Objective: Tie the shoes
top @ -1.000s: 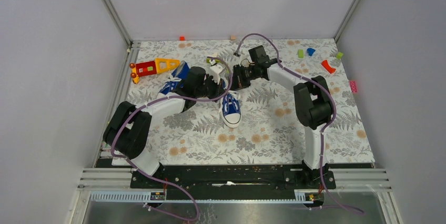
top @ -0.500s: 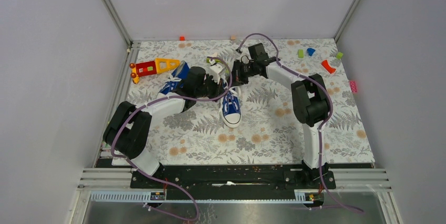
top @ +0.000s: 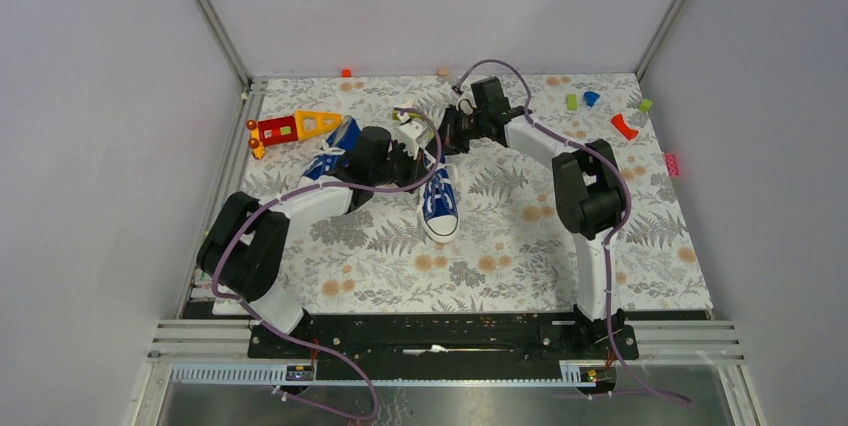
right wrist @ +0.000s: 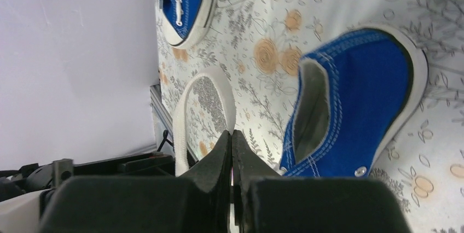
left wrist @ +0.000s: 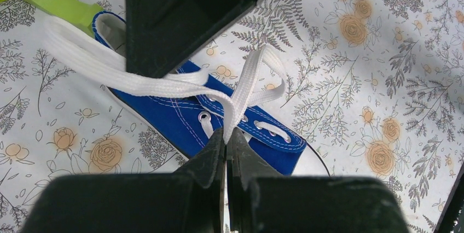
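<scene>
Since a second ago my right arm has swung its wrist a little to the left and toward the far edge, drawing away from the left gripper, which has not shifted. Far left on the floral table [top: 520, 256] lies the red-orange-yellow toy [top: 292, 127]. Just beside it I see the first blue sneaker [top: 340, 138], partly under my left arm.

Next comes the left gripper [left wrist: 226, 137], its fingers pressed together on the white lace [left wrist: 164, 84] just above the eyelets of the second blue sneaker [top: 440, 208]. That sneaker sits near the middle of the table with its white toe cap toward the arm bases. From the pinch the lace runs up, crosses itself and passes under the right arm's black housing.

Immediately to the right, the right gripper [right wrist: 231, 137] is clamped on a flat lace loop [right wrist: 183, 107] held above the table. In its wrist view the sneaker's open heel is just beside the fingers. Well apart at the far right lies a red block [top: 624, 126] among small green, blue and pink pieces.
</scene>
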`<state>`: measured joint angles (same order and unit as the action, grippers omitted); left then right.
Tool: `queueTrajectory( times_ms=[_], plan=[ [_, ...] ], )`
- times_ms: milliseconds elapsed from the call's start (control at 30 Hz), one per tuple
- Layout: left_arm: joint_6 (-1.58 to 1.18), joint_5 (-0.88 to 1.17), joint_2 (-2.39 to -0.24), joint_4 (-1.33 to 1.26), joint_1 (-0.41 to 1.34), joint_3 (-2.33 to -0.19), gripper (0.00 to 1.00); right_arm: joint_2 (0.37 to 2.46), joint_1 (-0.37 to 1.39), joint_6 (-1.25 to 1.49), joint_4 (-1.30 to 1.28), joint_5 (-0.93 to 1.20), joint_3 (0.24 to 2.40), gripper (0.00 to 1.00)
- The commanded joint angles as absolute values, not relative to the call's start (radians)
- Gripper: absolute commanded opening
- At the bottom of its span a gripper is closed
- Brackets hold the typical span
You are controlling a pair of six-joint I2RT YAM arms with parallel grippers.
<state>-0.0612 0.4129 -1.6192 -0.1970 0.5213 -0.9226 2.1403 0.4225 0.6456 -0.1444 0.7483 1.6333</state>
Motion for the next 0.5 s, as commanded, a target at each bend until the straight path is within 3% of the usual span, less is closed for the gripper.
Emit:
queueTrajectory(
  times_ms=[0,467],
  plan=[
    [-0.064,0.426,-1.613,-0.292,0.517,-0.925,0.00,2.091,0.417,0.702,-0.207,0.711,1.612,0.00],
    [-0.055,0.456,-1.596,-0.315,0.517,-0.900,0.00,2.078,0.420,0.871,-0.181,0.711,1.641,0.00]
  ],
)
